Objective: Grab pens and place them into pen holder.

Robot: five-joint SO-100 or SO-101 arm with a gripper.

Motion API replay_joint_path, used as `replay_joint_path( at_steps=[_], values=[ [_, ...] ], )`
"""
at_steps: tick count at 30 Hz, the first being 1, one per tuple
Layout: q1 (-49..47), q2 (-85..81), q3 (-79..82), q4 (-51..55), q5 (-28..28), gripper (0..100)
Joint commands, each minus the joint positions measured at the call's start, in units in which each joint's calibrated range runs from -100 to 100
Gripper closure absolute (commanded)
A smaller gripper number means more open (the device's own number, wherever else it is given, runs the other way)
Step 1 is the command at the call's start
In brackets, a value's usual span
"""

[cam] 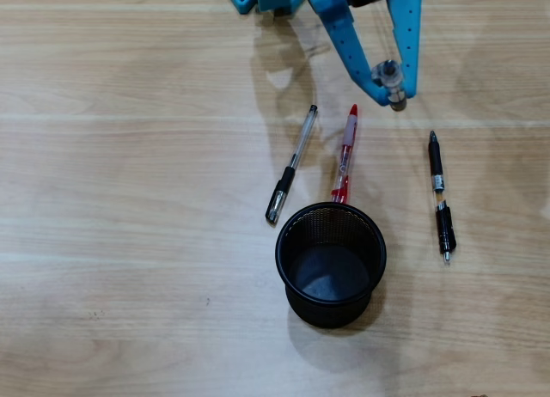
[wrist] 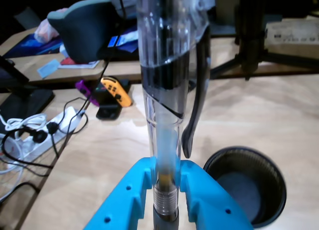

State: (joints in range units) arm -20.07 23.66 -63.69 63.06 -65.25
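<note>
In the overhead view we see the black wire-mesh pen holder (cam: 331,264) standing upright on the wooden table (cam: 112,242), with nothing visible inside it; the red pen (cam: 345,153) lies just above the holder, its lower end at the holder's rim, though we cannot tell if it touches; the clear pen with the black cap (cam: 291,163) lies slantwise up and to the left of the holder, cap end nearest it and apart from it; the black and clear pen (cam: 441,195) lies to the right of the holder, well apart, running nearly straight up and down the picture; the blue gripper (cam: 393,86) reaches in from the top edge, above and to the right of the holder, its two arms meeting at a point where we see the end of a grey and clear pen (cam: 391,76) pointing up at the camera.

In the wrist view the blue fingers (wrist: 127,190) are pressed against the grey and clear pen from both sides, pinching it near its metal ring; the pen stands upright, its clip on the right; the pen holder (wrist: 271,187) sits to the lower right of the pen, down on the table, showing its rim and dark inside.
</note>
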Motion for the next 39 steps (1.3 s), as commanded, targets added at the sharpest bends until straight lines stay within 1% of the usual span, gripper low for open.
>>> replay_joint_path(
  at_steps=[1,4,5,8,9,13,14,21,25,26,28,34,39],
  values=[
    [-0.13,1.49,-2.87,-9.90,4.77,98],
    [0.42,3.01,-2.87,-12.57,7.66,98],
    [0.78,4.01,-2.87,-14.55,9.54,98],
    [1.51,6.03,-1.07,-19.20,10.46,98],
    [2.23,8.05,2.18,-25.83,10.56,98],
    [3.59,9.81,9.48,-35.81,10.56,98],
    [4.50,9.73,15.34,-40.89,10.56,98],
    [7.32,9.56,36.88,-61.13,10.20,98],
    [7.95,9.56,45.53,-71.46,10.20,98],
    [8.41,9.56,48.42,-76.28,10.20,98],
    [8.86,9.56,51.03,-80.84,10.20,98],
    [8.77,8.97,51.48,-80.75,10.20,97],
    [8.50,5.95,53.46,-78.52,10.20,88]
  ],
)
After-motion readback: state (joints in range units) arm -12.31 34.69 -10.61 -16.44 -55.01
